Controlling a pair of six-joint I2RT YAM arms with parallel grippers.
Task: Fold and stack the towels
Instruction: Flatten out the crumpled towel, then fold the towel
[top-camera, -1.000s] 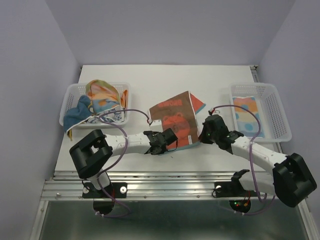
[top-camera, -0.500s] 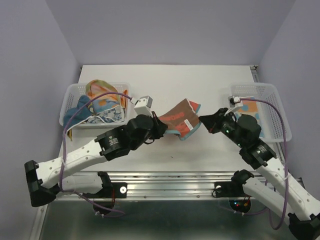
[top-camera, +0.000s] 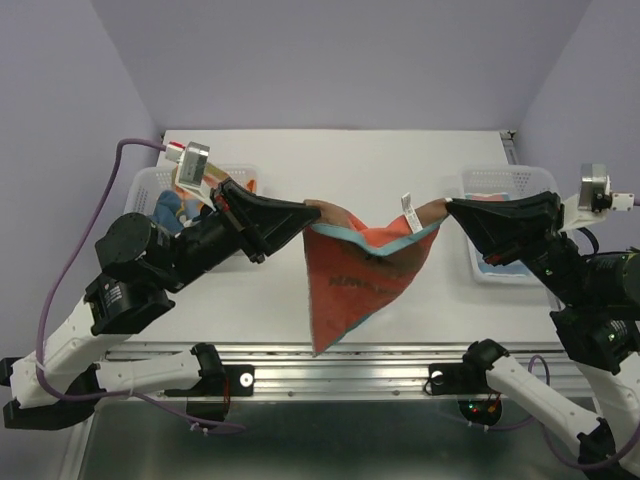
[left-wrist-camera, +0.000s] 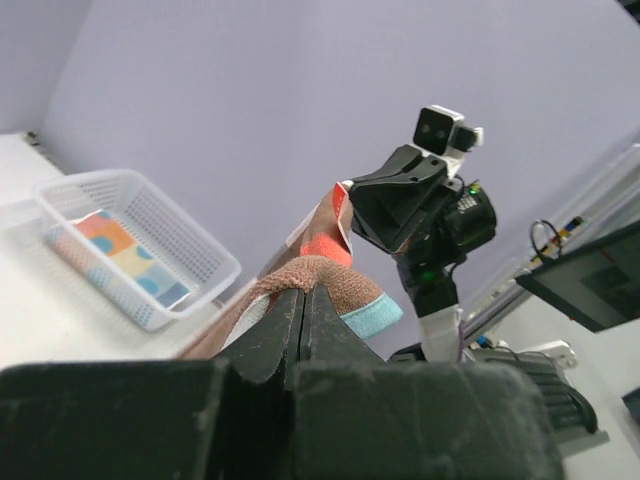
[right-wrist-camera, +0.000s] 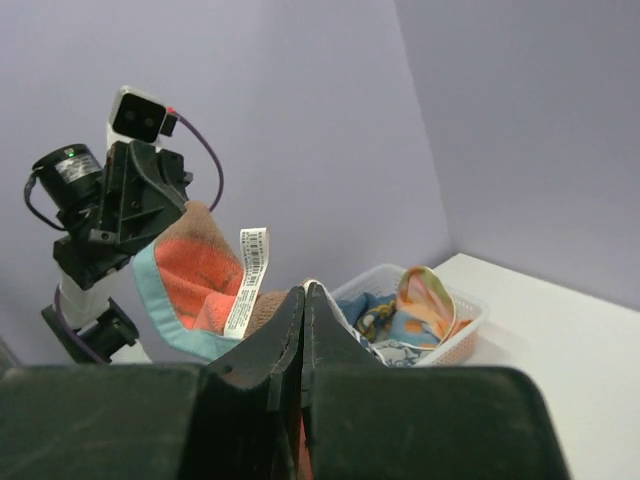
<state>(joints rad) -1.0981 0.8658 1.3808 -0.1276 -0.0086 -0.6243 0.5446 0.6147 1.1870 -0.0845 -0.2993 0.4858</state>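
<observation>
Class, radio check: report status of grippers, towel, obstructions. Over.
Both shut: left gripper and right gripper each pinch a corner. The towel hangs between them, point down. Nothing in the way.

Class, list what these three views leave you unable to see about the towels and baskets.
- Top view: the right gripper covers most of the right basket and its folded towel.
- Top view: the left gripper hides much of the left basket and its towel pile.
- Both wrist views: each camera's own shut fingers block the held towel's hanging lower part.
</observation>
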